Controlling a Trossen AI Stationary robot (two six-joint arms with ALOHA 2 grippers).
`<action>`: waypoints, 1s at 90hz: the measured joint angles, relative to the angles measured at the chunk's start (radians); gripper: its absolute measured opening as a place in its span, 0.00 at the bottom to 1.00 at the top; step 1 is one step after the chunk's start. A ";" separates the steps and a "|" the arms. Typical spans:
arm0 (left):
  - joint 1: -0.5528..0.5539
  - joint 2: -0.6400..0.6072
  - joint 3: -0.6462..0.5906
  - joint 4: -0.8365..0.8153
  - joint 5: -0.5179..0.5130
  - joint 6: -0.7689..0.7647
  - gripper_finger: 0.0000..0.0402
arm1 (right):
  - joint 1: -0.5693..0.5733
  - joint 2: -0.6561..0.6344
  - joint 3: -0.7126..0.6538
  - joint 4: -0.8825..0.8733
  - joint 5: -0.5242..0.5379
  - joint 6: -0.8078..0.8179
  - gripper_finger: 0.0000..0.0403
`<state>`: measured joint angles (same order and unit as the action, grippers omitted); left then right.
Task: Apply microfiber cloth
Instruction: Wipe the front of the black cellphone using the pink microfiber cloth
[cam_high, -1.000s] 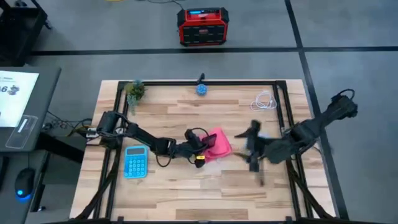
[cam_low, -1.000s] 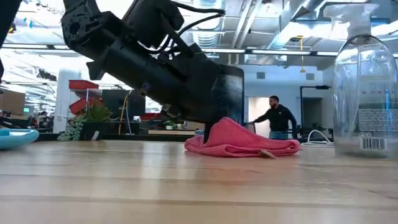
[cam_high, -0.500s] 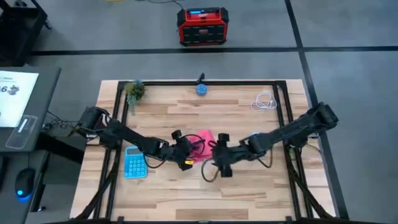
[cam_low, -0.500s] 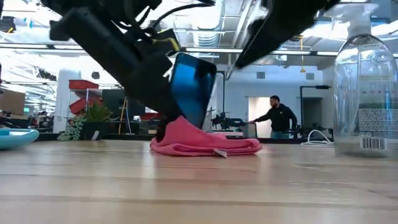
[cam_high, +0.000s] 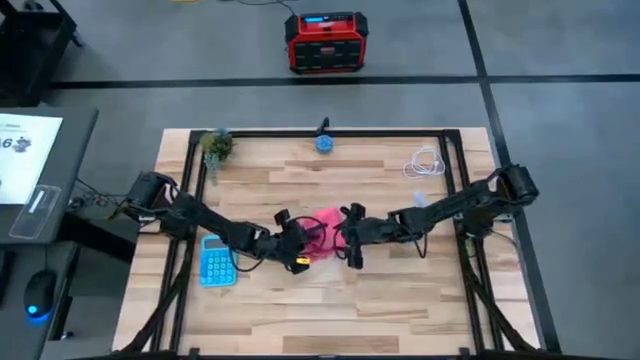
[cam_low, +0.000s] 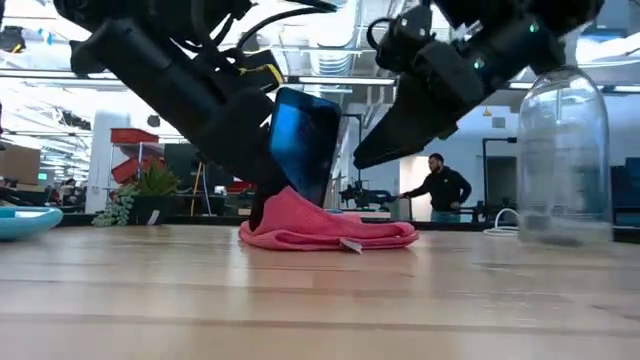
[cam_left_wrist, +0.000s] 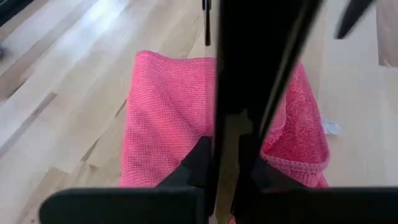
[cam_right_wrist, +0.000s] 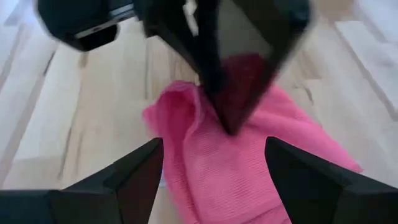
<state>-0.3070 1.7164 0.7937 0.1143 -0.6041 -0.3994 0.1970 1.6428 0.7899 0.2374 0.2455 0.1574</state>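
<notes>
No brand or wording reads clearly anywhere; the sheet of paper (cam_high: 22, 140) on the side desk at far left has dark print too small to make out, and the clear spray bottle (cam_low: 563, 150) at the right of the low view shows no readable label.

Going left to right: a computer mouse (cam_high: 37, 298) glows blue on the side desk. On the pale butcher-block table (cam_high: 400, 300), ringed by a black frame, a small potted plant (cam_high: 216, 146) sits at the far left corner and a light blue calculator (cam_high: 217, 262) lies toward the left. The left gripper (cam_high: 305, 243) is pinching a black phone (cam_low: 303, 143) on edge, its glossy face reflecting blue, the lower edge pressed into the microfiber cloth (cam_high: 325, 233). The cloth lies crumpled near the table's middle, a small white tag (cam_low: 350, 245) at its near hem. The right gripper (cam_high: 350, 240) hovers just beside the cloth's right side, fingers spread apart over it. A blue round object (cam_high: 325, 144) rests at the far edge, a coiled white cable (cam_high: 427, 163) at far right.

Beyond the table the floor is grey, with a red-and-black box (cam_high: 325, 43) standing on it. The low view shows an open workshop with ceiling ducts, red bins (cam_low: 135, 137), and a person (cam_low: 441, 190) in dark clothes far back.
</notes>
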 joint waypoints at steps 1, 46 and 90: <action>0.000 0.000 0.000 0.000 0.000 0.000 0.03 | 0.000 0.000 0.000 0.000 0.000 0.000 0.67; -0.020 0.001 0.000 0.010 -0.001 -0.006 0.03 | 0.003 -0.141 0.013 -0.009 -0.009 -0.107 0.62; -0.048 0.001 -0.001 0.025 0.014 0.038 0.03 | -0.002 -0.033 0.236 -0.251 -0.070 -0.203 0.45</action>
<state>-0.3553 1.7174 0.7925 0.1388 -0.5899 -0.3613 0.1954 1.6100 1.0263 -0.0140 0.1756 -0.0454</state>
